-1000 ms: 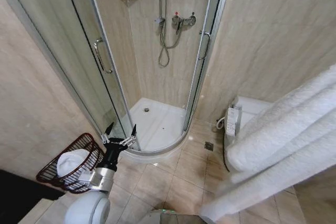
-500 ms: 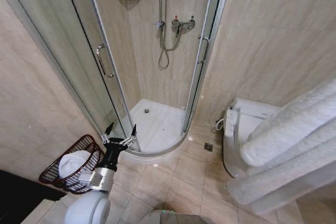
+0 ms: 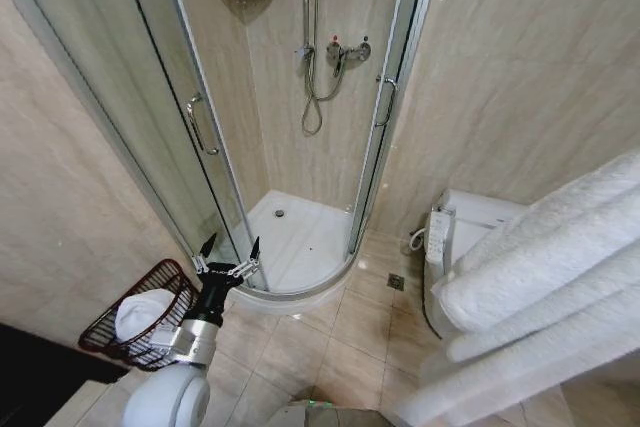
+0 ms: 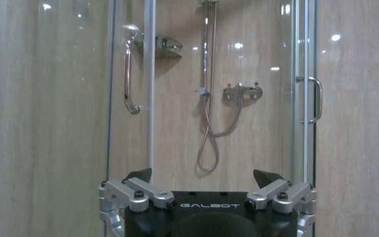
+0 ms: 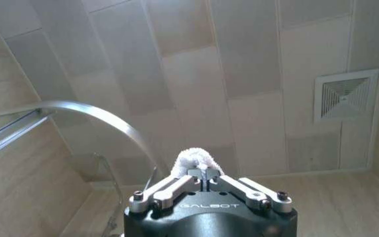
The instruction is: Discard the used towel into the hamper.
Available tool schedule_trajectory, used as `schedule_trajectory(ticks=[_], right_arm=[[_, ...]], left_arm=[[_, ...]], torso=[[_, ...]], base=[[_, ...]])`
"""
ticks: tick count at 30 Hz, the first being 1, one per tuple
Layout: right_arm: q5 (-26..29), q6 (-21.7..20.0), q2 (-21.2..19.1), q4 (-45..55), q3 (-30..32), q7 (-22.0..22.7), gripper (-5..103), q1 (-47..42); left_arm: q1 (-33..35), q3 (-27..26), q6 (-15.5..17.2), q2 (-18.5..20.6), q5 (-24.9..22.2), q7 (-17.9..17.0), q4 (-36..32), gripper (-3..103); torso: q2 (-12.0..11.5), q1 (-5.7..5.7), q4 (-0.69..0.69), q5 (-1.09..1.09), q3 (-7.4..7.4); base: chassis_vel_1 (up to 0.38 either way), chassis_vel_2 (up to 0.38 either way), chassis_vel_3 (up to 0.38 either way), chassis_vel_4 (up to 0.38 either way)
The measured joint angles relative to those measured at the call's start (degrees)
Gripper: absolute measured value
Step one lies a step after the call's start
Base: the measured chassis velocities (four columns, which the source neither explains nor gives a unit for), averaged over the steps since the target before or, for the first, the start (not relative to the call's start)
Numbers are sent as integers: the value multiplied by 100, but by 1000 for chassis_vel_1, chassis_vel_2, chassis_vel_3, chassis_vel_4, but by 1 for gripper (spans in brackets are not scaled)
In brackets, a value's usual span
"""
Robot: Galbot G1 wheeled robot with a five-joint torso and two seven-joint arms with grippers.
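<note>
A large white towel (image 3: 540, 277) hangs in thick folds across the right of the head view, close to the camera. In the right wrist view my right gripper (image 5: 203, 181) points up at the ceiling, shut on a tuft of that towel (image 5: 196, 159). The hamper (image 3: 105, 337), a dark reddish-brown openwork basket, stands on the floor at the lower left by the wall, with a white cloth (image 3: 143, 311) lying in it. My left gripper (image 3: 231, 247) is open and empty just right of the hamper, facing the shower; its fingers (image 4: 140, 175) stand wide apart.
A corner shower cabin with glass doors (image 3: 200, 127) and a white tray (image 3: 295, 237) fills the middle. A white toilet (image 3: 455, 232) stands at the right wall, partly behind the towel. A floor drain (image 3: 397, 281) sits in the tiled floor (image 3: 320, 337).
The whole picture has shifted down a little, so the camera has tilted up. The hanging towel on the right has swayed and changed outline. The left arm holds the same pose.
</note>
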Motion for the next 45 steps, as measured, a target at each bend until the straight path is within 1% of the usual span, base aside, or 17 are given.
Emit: schedule_trajectory(ticks=[5,8,9,12,13,16,20,31,45], right_arm=[[2,59,63,76,-42,44,2,-40],[14,111,104,115,-7,66,2,-99],[14,111,104,115,-7,66,2,-99],[104,147,109,116,150,56,2,-200],[104,147,109,116,150,56,2,-200],[189,177,148,127,297,21,2,-304],[228,194,195,156,355,1,2,-364],[333,286,204,152,620,-21,2,-528],[341,300,234,135,664,-19,2,-556]], left_arm=[[0,0,0,0,0,0,0,100],[0,0,0,0,0,0,0,100],[0,0,0,0,0,0,0,100],[0,0,0,0,0,0,0,100],[0,0,0,0,0,0,0,100],[0,0,0,0,0,0,0,100],[0,0,0,0,0,0,0,100],[0,0,0,0,0,0,0,100],[0,0,0,0,0,0,0,100]], torso=[[109,50,0,0,58],[236,105,0,0,131],[236,105,0,0,131],[344,152,0,0,191],[344,152,0,0,191],[474,212,0,0,261],[543,247,0,0,295],[539,247,-1,0,292],[505,231,0,0,273]], base=[[0,0,0,0],[0,0,0,0],[0,0,0,0],[0,0,0,0],[0,0,0,0],[0,0,0,0],[0,0,0,0],[0,0,0,0],[20,19,18,22]])
